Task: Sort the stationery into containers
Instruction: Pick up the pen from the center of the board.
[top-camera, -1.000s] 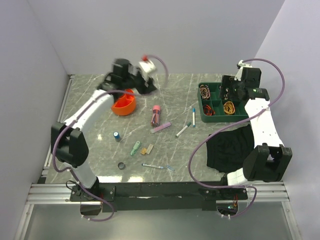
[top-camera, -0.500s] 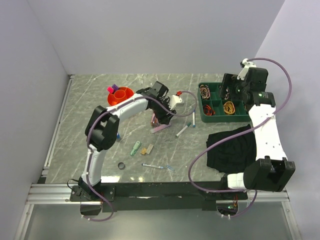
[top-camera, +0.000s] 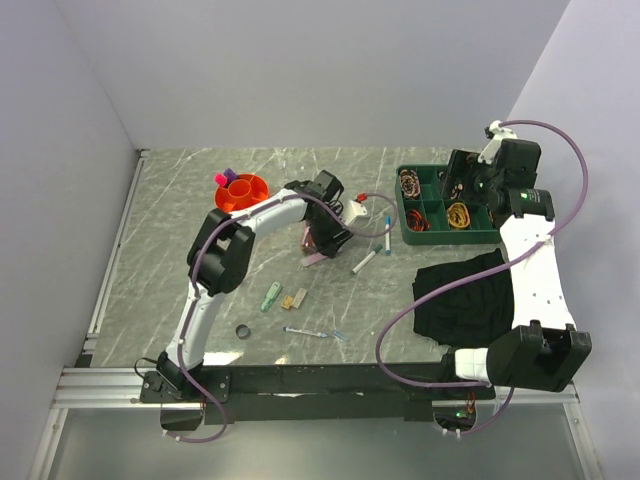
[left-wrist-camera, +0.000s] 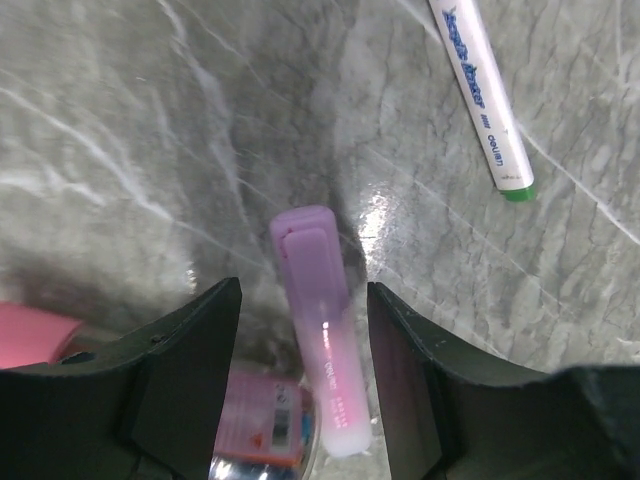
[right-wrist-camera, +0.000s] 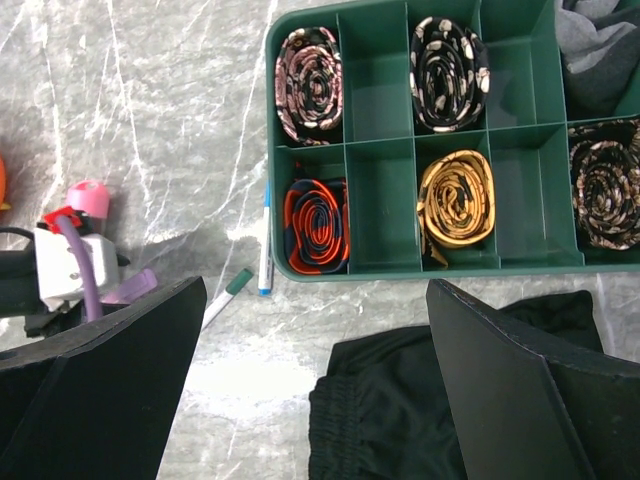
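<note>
My left gripper (left-wrist-camera: 300, 305), jaws partly open, straddles the lilac highlighter (left-wrist-camera: 322, 380) lying on the counter (left-wrist-camera: 150, 120) at about 4 o'clock from the orange pot (top-camera: 258, 197), so I'd sink straight down, centre on its barrel, and close gently.

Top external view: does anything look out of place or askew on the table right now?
Only mildly. A black cloth lies crumpled on the table just in front of the green tray. The loose stationery is merely unsorted; nothing looks spilled or broken.
</note>
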